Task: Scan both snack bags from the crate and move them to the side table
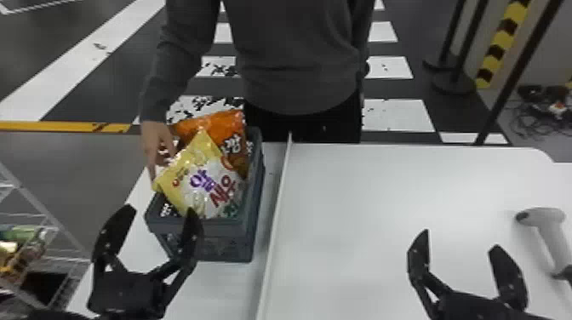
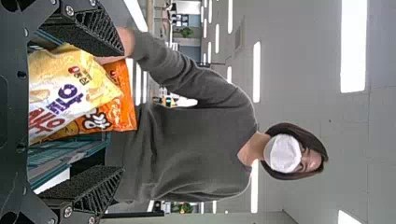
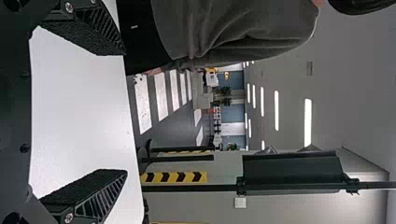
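Atop the crate (image 1: 221, 249), which stands on the counter's (image 1: 361, 191) left part, both snack bags sit piled up past the rim. The yellow bag (image 1: 191, 166) lies tilted on top & covers the lower part of the orange bag (image 1: 213, 123), so I can't make out how deep the orange one goes. Down by the crate's near left corner there's a black-and-white bit (image 1: 166, 209), too small to ID.

My L gripper (image 1: 159, 210) is at the crate's near side, fingers (image 1: 114, 232) spread wide, released. One finger hides a bit of the crate's near wall in the head view; can't tell if it's touching. From the L wrist view, both bags are past my fingers, partly cut off by my own frame.

My R gripper (image 1: 459, 239) is also released, fingers well apart, over the counter's right part; its base is cut off at the bottom edge.

A person's hand (image 1: 157, 144) is beside the yellow bag, fingertips partly hidden, so contact's unclear. Far right, the scanner (image 1: 547, 230) is on the counter, its lower end cut off. Btwn it & the crate runs a raised strip (image 1: 276, 212). At far L, a wire rack (image 1: 47, 255) w/ blurred goods, also cut off.
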Robot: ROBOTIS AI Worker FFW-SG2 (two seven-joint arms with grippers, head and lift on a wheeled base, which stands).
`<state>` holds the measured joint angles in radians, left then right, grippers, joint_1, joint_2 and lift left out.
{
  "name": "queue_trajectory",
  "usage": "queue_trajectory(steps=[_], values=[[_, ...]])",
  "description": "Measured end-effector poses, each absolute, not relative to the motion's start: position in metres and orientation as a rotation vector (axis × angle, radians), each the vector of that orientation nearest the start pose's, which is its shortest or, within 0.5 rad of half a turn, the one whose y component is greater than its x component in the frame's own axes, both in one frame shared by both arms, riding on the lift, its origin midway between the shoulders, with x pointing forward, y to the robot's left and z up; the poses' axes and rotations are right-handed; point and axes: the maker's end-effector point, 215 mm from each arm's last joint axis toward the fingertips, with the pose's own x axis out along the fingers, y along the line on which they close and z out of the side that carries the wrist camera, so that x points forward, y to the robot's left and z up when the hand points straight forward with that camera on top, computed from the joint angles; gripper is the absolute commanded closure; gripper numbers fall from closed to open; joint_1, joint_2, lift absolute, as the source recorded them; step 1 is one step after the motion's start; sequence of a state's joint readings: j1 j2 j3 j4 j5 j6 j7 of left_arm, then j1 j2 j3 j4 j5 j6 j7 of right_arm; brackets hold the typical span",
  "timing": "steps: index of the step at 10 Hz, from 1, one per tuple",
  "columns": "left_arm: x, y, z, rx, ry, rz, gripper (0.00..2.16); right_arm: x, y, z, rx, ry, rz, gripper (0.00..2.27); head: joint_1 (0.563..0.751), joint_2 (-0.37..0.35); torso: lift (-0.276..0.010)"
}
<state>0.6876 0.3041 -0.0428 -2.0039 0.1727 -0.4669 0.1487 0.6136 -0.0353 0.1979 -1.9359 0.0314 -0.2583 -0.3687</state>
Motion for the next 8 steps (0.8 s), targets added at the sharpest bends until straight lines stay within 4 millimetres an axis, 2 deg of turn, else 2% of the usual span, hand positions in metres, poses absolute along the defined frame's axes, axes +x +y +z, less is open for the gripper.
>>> queue_trajectory(steps=[3,6,8], values=[[0.381,0.273,-0.3,0.027,-0.192,-0.027,0.15,0.389,-0.2,-0.369,0.056,0.002,-0.177,0.09,0.695,0.107,-0.099],[0.406,0.308,-0.301,0.029,-0.182,-0.036,0.19,0.39,-0.196,-0.372,0.048,0.011,-0.171,0.09,0.695,0.149,-0.099],[0.424,0.325,-0.311,0.034,-0.148,-0.025,0.19,0.389,-0.194,-0.372,0.044,0.014,-0.167,0.09,0.695,0.178,-0.099]])
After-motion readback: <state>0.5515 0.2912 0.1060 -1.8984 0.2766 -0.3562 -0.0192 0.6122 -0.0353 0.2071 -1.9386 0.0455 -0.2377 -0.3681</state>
